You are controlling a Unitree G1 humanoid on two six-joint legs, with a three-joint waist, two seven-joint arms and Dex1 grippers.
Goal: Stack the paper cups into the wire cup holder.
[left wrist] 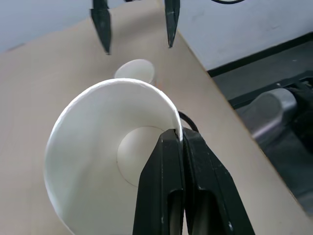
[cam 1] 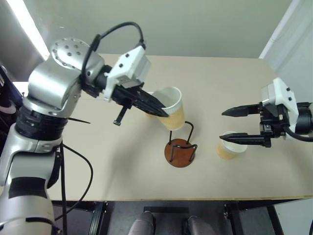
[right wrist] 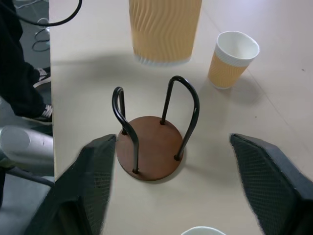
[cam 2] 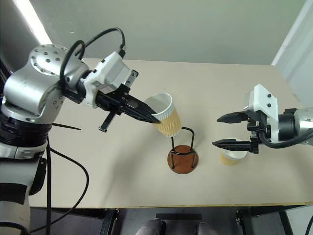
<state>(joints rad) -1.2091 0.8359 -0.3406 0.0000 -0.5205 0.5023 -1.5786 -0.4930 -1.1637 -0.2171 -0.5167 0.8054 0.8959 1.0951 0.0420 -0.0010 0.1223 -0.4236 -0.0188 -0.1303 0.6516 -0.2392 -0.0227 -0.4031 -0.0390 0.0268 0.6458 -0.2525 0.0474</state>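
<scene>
The left gripper (cam 1: 164,111) pinched a cup's (cam 1: 172,114) rim, holding it tilted just above and left of the holder (cam 1: 180,150). The right gripper (cam 1: 230,123) hung spread over another cup (cam 1: 230,148), right of the holder.

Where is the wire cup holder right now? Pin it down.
The wire cup holder stands empty near the table's front edge, between the arms, just below the cup held by the left gripper.
</scene>
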